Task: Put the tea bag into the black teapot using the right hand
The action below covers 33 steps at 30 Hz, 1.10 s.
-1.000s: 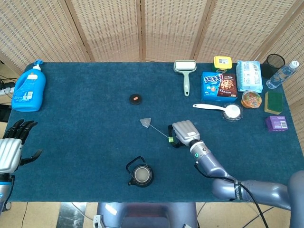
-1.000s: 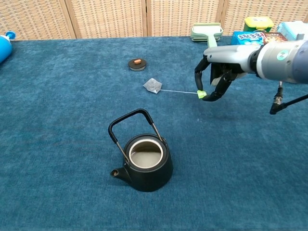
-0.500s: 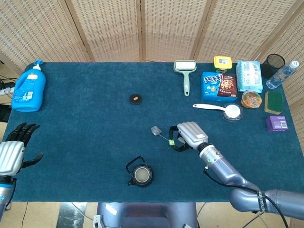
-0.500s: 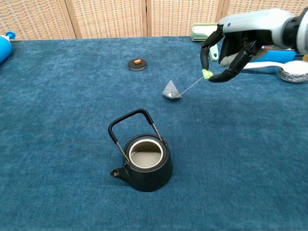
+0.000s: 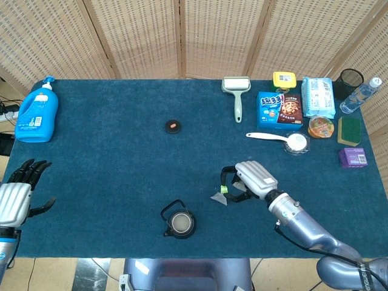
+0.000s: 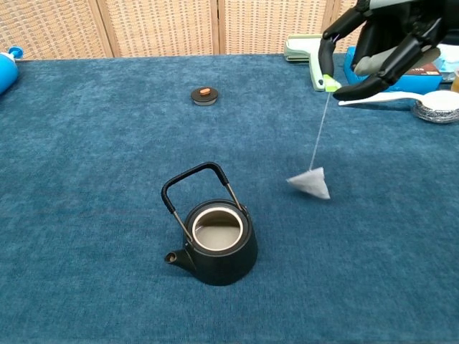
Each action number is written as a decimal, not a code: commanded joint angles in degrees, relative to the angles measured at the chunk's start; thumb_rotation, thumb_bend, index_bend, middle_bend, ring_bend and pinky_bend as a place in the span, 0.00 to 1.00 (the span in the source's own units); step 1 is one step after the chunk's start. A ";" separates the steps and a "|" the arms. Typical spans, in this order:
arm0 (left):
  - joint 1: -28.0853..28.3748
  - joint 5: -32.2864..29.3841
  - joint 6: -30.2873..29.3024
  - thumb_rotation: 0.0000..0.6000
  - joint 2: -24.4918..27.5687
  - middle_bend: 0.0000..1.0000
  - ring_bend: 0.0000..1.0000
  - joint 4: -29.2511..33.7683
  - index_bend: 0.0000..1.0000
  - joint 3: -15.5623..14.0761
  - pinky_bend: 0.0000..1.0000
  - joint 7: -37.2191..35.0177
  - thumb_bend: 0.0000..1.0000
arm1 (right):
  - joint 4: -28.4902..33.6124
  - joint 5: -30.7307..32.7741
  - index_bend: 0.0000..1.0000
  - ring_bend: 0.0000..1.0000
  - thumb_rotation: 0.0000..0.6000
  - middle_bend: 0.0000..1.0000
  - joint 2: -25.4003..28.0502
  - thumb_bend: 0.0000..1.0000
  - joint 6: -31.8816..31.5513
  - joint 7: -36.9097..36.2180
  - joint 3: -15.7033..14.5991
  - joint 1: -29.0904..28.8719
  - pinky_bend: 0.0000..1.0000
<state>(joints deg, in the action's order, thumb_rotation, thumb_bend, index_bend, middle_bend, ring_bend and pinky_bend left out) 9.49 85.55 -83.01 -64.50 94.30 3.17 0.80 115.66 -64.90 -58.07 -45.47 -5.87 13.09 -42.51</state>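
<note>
1. Left hand at the table's near-left edge, fingers apart, holding nothing.
2. Black teapot near centre, lid off.
3. Tea bag hangs right of teapot, below right hand, which pinches its green tag.

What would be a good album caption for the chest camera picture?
Right hand pinches a tea bag tag, the bag dangling on its string beside the open black teapot.

Even, bright diffuse light in both views, only soft short shadows under the black teapot and the hanging tea bag, no glare, head view sharp edge to edge, chest view slightly soft at the far right.
</note>
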 commanded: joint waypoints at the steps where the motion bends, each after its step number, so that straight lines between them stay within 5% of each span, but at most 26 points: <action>1: -0.07 0.00 -0.14 1.00 0.08 0.14 0.06 0.10 0.13 0.07 0.15 0.09 0.28 | 2.06 -4.10 0.52 1.00 1.00 1.00 2.77 0.36 0.57 -3.51 0.19 1.56 1.00; 20: -1.00 0.16 -1.27 1.00 0.80 0.14 0.06 0.12 0.13 0.02 0.15 -0.38 0.28 | 7.70 -24.28 0.53 1.00 1.00 1.00 10.94 0.35 3.57 -25.57 -0.21 1.84 1.00; 33: -1.43 0.52 -1.73 1.00 0.50 0.14 0.06 -0.86 0.13 -0.05 0.15 -1.72 0.28 | 8.83 -33.10 0.54 1.00 1.00 1.00 11.77 0.35 1.85 -34.30 -2.83 -0.78 1.00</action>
<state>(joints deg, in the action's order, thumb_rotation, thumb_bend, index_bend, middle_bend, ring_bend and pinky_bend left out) 8.08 86.04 -84.73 -63.97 93.48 3.13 -0.88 124.24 -97.57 -46.38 -43.41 -39.95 10.59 -42.95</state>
